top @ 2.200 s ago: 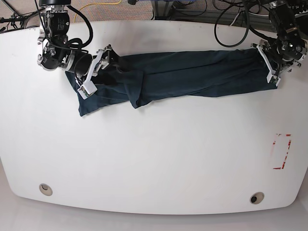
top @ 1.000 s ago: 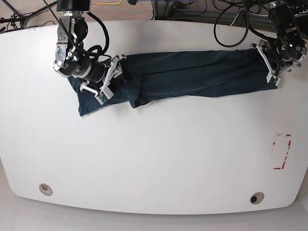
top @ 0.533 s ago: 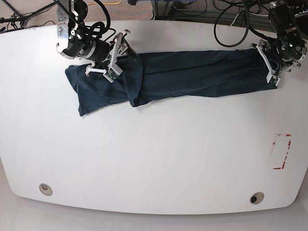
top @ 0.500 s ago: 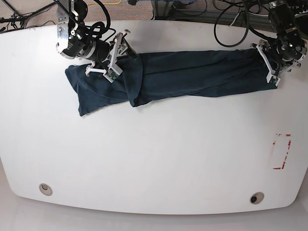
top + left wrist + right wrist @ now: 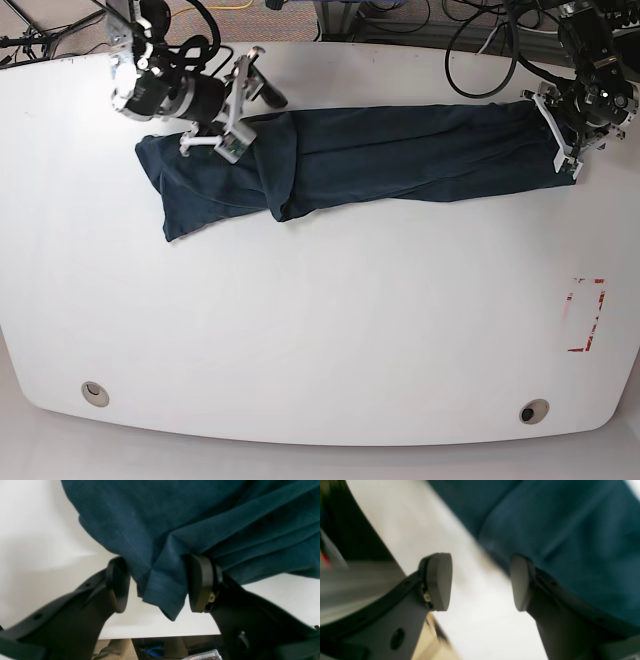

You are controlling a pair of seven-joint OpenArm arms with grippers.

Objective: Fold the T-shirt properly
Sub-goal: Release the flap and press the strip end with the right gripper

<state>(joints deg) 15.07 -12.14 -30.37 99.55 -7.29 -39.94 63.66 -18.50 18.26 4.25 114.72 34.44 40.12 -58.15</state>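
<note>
The T-shirt (image 5: 380, 158) lies as a long dark band across the far part of the white table (image 5: 320, 320), bunched and folded over itself toward nine o'clock, where a loose flap spreads out. My right gripper (image 5: 235, 105) sits at the shirt's upper edge near ten o'clock, its black fingers (image 5: 243, 78) apart. My left gripper (image 5: 563, 135) is at the shirt's three o'clock end, against the cloth. A red-marked rectangle (image 5: 584, 315) lies toward four o'clock, well apart from the shirt.
</note>
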